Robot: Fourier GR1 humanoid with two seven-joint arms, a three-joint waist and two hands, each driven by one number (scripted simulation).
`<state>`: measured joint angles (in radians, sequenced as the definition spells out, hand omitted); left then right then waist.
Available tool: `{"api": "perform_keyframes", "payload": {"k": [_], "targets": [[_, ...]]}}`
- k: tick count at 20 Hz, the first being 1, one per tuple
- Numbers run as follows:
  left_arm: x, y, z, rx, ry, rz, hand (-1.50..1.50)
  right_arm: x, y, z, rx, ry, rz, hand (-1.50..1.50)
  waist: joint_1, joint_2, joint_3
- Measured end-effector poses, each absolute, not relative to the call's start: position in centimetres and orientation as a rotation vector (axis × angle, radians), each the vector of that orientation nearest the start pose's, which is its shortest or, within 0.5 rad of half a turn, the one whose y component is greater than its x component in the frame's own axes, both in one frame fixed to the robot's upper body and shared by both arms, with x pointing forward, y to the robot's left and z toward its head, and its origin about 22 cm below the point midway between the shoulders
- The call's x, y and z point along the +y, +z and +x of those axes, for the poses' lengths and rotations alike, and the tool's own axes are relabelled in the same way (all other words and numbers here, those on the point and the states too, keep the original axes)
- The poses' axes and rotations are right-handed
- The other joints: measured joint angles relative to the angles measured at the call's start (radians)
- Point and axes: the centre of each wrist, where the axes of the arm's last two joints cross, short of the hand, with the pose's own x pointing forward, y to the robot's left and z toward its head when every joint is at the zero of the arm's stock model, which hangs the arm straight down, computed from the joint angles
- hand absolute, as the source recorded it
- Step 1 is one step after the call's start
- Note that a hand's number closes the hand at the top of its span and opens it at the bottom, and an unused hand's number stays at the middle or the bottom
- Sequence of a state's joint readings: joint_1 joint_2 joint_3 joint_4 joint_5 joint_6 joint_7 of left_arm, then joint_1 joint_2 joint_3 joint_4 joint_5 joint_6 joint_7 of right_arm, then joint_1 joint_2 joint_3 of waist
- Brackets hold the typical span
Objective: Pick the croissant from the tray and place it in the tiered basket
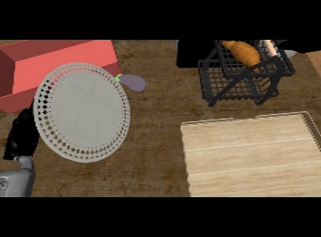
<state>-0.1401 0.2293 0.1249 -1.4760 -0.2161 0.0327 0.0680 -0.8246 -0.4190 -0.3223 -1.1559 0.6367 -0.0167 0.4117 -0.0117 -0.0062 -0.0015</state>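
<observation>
Head view: we see the croissant [242, 52] lying in the top tier of the black tiered basket [242, 82], clear of the wooden tray [258, 157] on the brown surface [156, 111]. The left robot hand [21, 135] holds the perforated grey plate [82, 112]. The right robot hand does not appear. An eggplant [132, 82] lies near the red bin [43, 62].
</observation>
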Motion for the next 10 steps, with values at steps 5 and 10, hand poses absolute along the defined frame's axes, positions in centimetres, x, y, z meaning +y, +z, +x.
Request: {"api": "perform_keyframes", "payload": {"k": [5, 10], "targets": [[30.0, 3.5, 27.4, -1.522, -0.215, 0.445, 0.00, -37.3, 21.6, 35.4, -1.420, 0.163, -0.917, -1.50, -0.009, -0.001, 0.001], [30.3, 3.7, 27.0, -1.521, -0.222, 0.451, 0.00, -43.3, 21.1, 30.2, -1.443, 0.119, -0.872, -1.50, -0.011, 0.000, 0.002]]}}
